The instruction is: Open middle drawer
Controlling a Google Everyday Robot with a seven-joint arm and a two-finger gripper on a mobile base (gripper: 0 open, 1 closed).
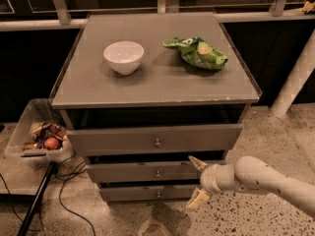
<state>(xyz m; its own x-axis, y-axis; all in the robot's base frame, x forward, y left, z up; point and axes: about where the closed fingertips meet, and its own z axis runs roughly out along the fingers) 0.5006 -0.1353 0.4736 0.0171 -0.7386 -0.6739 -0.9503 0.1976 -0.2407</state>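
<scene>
The middle drawer (142, 172) sits in the centre of a grey stack of three, under the counter (162, 85). Its front is low and flat, with one small round knob (158, 173) in the middle. A dark gap shows above this front. The top drawer (123, 140) has a taller front and stands out a little toward the camera, with a wide dark opening above it. The bottom drawer (133, 193) is just below and looks a bit narrower.

The gripper (196, 181) is at the right end of the middle drawer, in front of the stack and to the right of the knob. Its two fingers are spread apart and hold nothing: the upper finger (197, 162) lies over the top right corner of the middle drawer's front, and the lower finger (199, 198) is by the right end of the bottom drawer. Whether a finger touches the fronts, I cannot tell. The white arm (266, 178) comes in from the lower right.

On the counter stand a white bowl (123, 57) at the left and a crumpled green bag (197, 52) at the right, well apart. On the speckled floor (236, 220) at the left of the stack is a clear bin (29, 117) with some small things inside, and black cables (64, 193) lie near it.
</scene>
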